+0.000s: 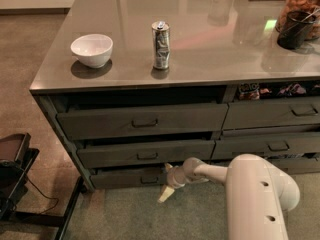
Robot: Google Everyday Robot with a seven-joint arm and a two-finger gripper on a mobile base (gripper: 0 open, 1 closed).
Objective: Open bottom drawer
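The bottom drawer [125, 178] is the slim dark grey-green front lowest in the left stack, with a small loop handle [149, 180] near its middle. My gripper [166, 182] is low, just off the floor, at the right end of that front and just right of the handle. Its fingers are spread open, one pale fingertip [168, 168] pointing up and one down, with nothing between them. My white arm [255, 194] reaches in from the lower right. The two taller drawers [145, 121] above stand slightly ajar.
A white bowl [91, 49] and a silver can [160, 45] stand on the grey countertop [225, 49], with a snack jar [300, 14] at the far right. A second drawer stack [272, 115] is to the right. A black stand [12, 174] is on the floor at the left.
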